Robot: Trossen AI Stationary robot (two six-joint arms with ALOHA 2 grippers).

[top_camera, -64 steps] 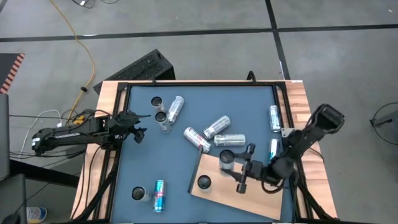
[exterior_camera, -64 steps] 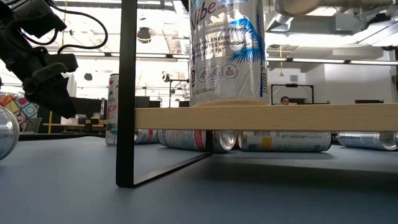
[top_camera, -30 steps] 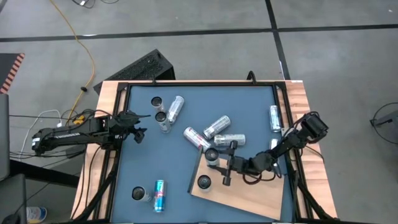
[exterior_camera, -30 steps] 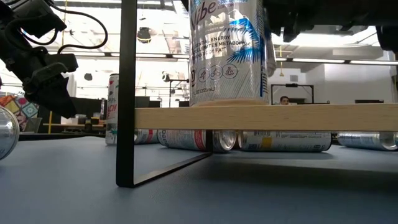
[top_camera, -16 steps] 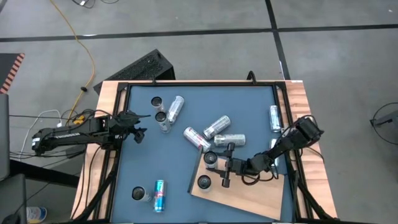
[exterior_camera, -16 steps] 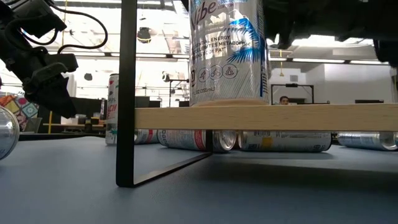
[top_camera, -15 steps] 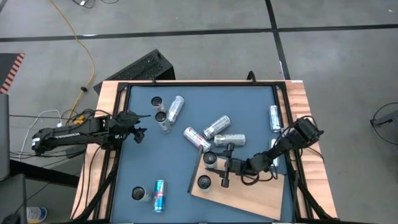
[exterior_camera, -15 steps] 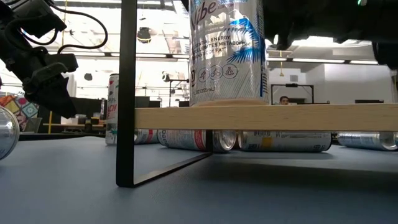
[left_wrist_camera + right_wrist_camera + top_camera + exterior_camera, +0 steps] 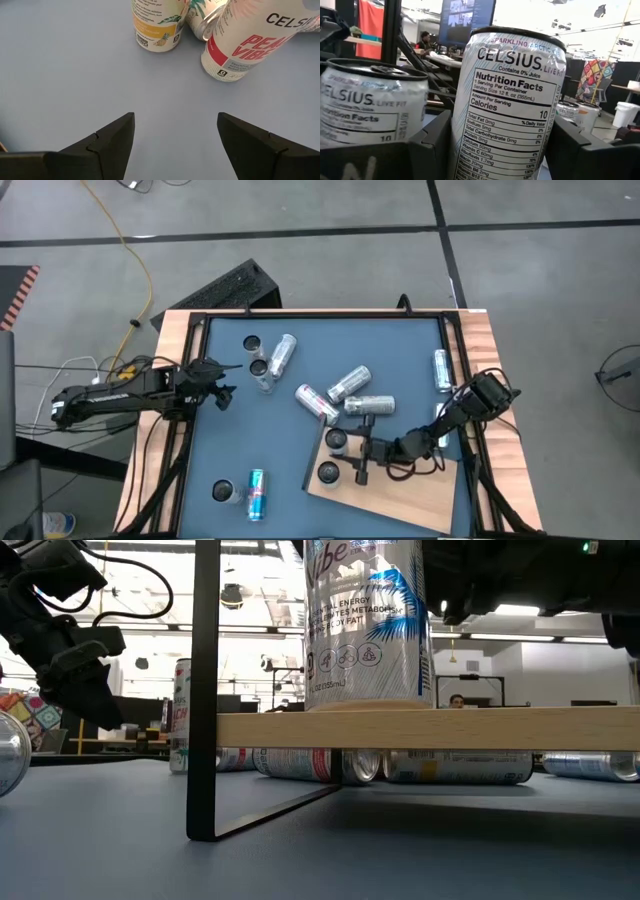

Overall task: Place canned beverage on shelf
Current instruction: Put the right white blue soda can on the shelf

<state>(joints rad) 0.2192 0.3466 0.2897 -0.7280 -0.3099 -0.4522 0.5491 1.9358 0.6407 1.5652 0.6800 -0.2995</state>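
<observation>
Down in the lower middle of the high view, the right gripper (image 9: 345,453) has its fingers open around an upright silver Celsius can (image 9: 336,440) standing on the near-left corner of the shelf (image 9: 420,495), the light wooden board. Another upright can (image 9: 327,472) sits just beside it on the same board. Crowding that edge, three cans lie on their sides (image 9: 347,384) on the blue worktop (image 9: 230,440), right up against the shelf's upper-left side. Further out, a small cluster of cans (image 9: 262,362) sits upper left, and a blue can lying flat (image 9: 256,493) is lower left. Over at the left edge the left gripper (image 9: 222,385) hovers with fingers spread, holding nothing.
</observation>
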